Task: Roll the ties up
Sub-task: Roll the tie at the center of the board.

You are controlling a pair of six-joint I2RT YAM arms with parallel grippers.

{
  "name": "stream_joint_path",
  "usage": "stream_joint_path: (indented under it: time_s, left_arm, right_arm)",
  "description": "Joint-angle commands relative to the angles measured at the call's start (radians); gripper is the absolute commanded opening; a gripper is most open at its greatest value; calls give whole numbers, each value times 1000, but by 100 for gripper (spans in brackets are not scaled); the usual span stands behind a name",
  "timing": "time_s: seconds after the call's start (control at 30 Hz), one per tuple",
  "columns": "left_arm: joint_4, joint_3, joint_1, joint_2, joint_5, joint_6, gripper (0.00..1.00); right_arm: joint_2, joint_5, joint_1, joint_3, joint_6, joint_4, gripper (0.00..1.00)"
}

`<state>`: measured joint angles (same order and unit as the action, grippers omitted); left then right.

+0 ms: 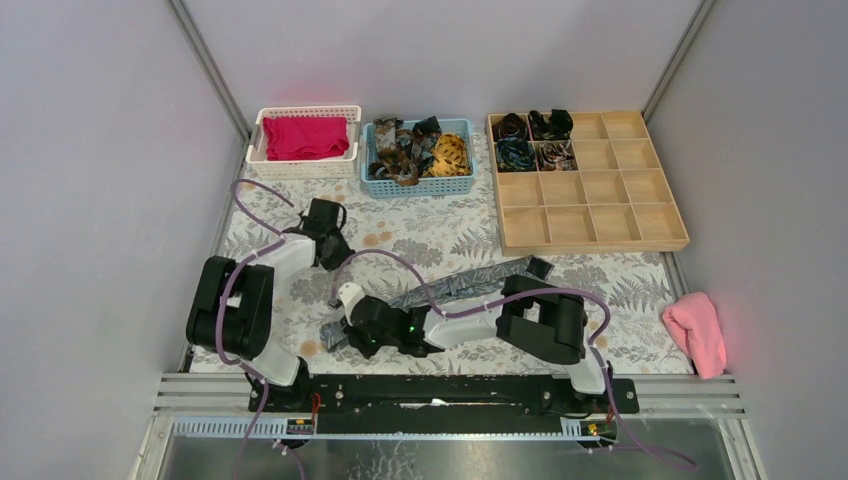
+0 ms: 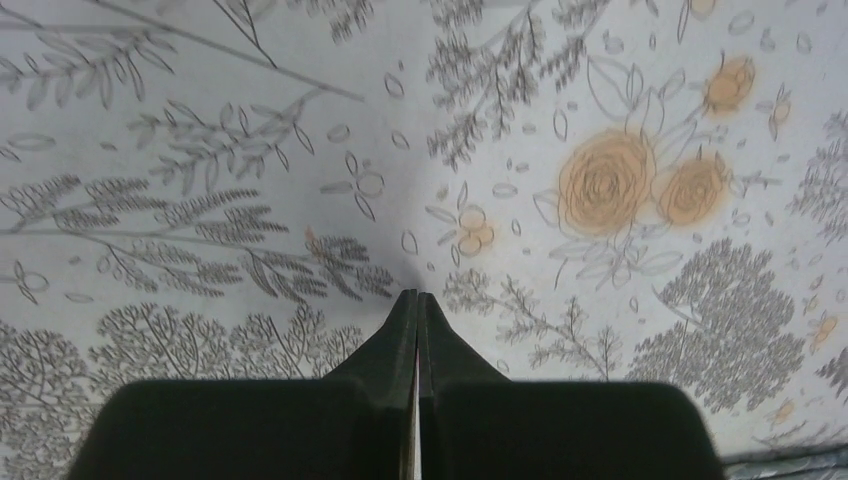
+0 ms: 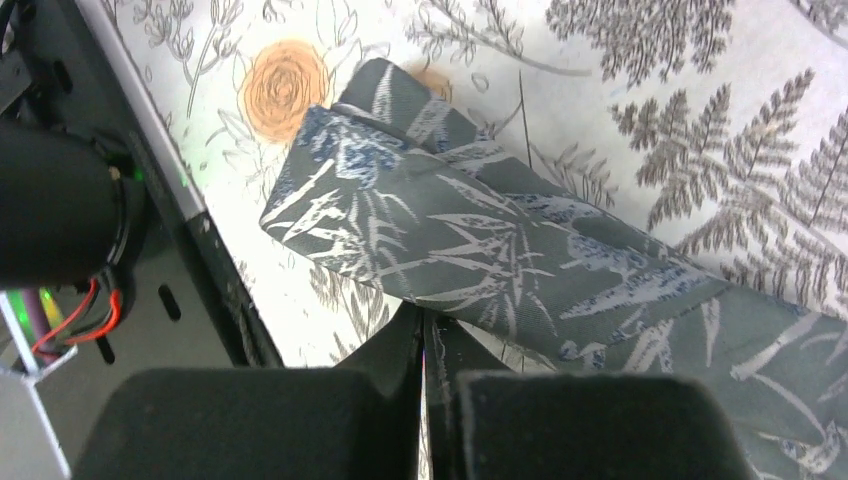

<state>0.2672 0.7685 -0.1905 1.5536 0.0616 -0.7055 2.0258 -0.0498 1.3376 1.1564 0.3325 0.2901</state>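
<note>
One grey leaf-patterned tie [image 1: 470, 282] lies flat and slantwise on the floral tablecloth, and its folded wide end fills the right wrist view [image 3: 500, 250]. My right gripper [image 1: 345, 335] [image 3: 424, 318] is shut, its tips against the near edge of that end, and no fabric shows between the fingers. My left gripper [image 1: 335, 248] [image 2: 417, 296] is shut and empty, low over bare cloth left of the tie. More ties [image 1: 420, 148] lie jumbled in a blue basket [image 1: 415, 188]. Several coiled ties [image 1: 532, 138] sit in the top-left compartments of a wooden tray [image 1: 600, 240].
At the back left, a white basket [image 1: 262, 165] holds a magenta cloth [image 1: 305, 138]. A pink cloth [image 1: 695, 330] lies at the table's right edge. The arms' black base rail [image 1: 440, 392] runs along the near edge. Purple cables [image 1: 400, 262] loop over the cloth between the arms.
</note>
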Motion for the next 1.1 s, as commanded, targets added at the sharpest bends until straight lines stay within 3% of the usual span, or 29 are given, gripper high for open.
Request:
stream_joint_path:
  time_s: [0.0, 0.2, 0.37, 0.6, 0.77, 1.07]
  left_arm:
    - [-3, 42, 64, 70, -14, -4, 0]
    - [16, 149, 139, 186, -18, 0, 0]
    - [36, 207, 166, 173, 12, 11, 0]
    - [-19, 76, 166, 131, 111, 25, 0]
    - [-17, 64, 167, 139, 162, 44, 0]
    - [-18, -3, 155, 158, 122, 45, 0]
  right_arm:
    - [99, -116, -4, 59, -58, -100, 0]
    - [185, -149, -52, 153, -76, -128, 0]
    - [204, -74, -129, 184, -67, -118, 0]
    - [203, -70, -128, 221, -97, -162, 0]
    - [183, -35, -101, 202, -89, -161, 0]
    - [193, -76, -32, 214, -110, -146, 0]
